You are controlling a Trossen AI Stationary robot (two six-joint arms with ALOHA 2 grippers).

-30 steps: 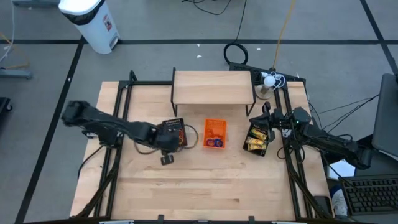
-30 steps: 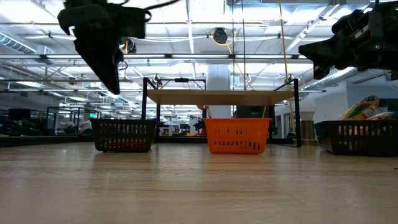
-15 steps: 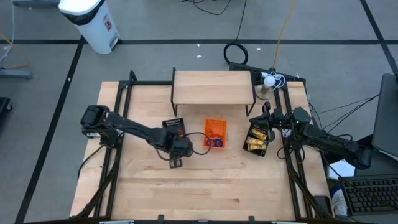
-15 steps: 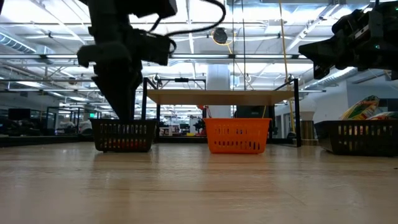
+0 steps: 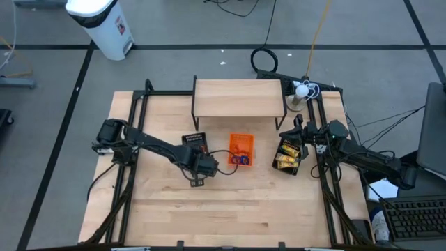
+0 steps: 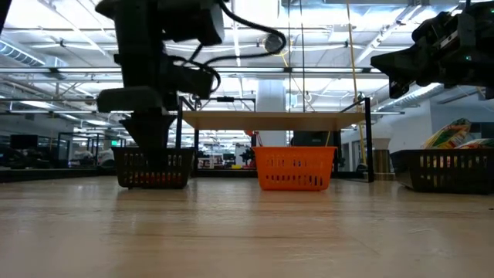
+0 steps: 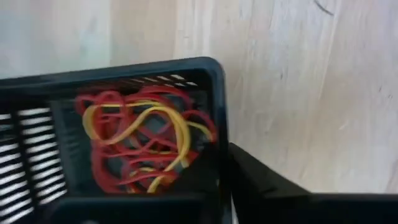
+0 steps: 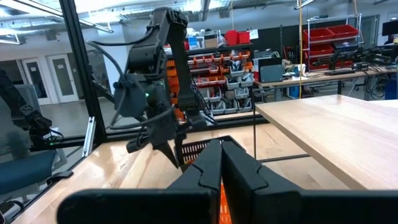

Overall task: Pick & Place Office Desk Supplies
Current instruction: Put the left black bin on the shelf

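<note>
A black basket (image 5: 195, 141) holds red and yellow rubber bands (image 7: 134, 143). My left gripper (image 5: 200, 166) points down over the basket's near right corner (image 7: 214, 65), low at the basket (image 6: 154, 168). Whether it touches the basket or the bands does not show. An orange basket (image 5: 241, 148) holds small rings (image 5: 240, 160). A second black basket (image 5: 288, 155) on the right holds yellow packets (image 5: 286, 160). My right gripper (image 5: 298, 130) waits above that basket, shut and with nothing in it (image 8: 221, 163).
A raised wooden shelf (image 5: 239, 97) on black legs stands behind the three baskets at the table's far side. Bare wood (image 5: 230, 209) fills the table's near half. Black frame rails (image 5: 132, 125) run along the left and right sides.
My left gripper has moved toward the table's right edge and down, from above and left of the rubber-band basket to low over its near right corner. It has tipped steeper, now pointing nearly straight down.
</note>
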